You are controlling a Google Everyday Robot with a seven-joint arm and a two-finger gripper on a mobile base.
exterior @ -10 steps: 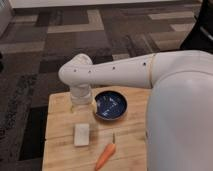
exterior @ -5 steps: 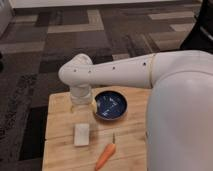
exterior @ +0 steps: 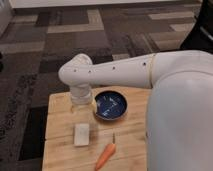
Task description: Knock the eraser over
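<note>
Gripper (exterior: 82, 100) over table (exterior: 60, 145), beyond eraser (exterior: 81, 134); blue bowl (exterior: 111, 106) beside, carrot (exterior: 105, 156) near.

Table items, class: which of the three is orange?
The carrot, long and orange, nearest the camera; the eraser is a white block, the bowl round and blue. The gripper hangs beside the bowl.

- Gripper (exterior: 81, 102) hangs at 12 o'clock of eraser (exterior: 82, 134), with a bare strip of table (exterior: 60, 125) between.
- Bowl (exterior: 111, 106) obstructs at 2 o'clock; carrot (exterior: 105, 156) at 4 o'clock.
- 9 o'clock side: open table.
</note>
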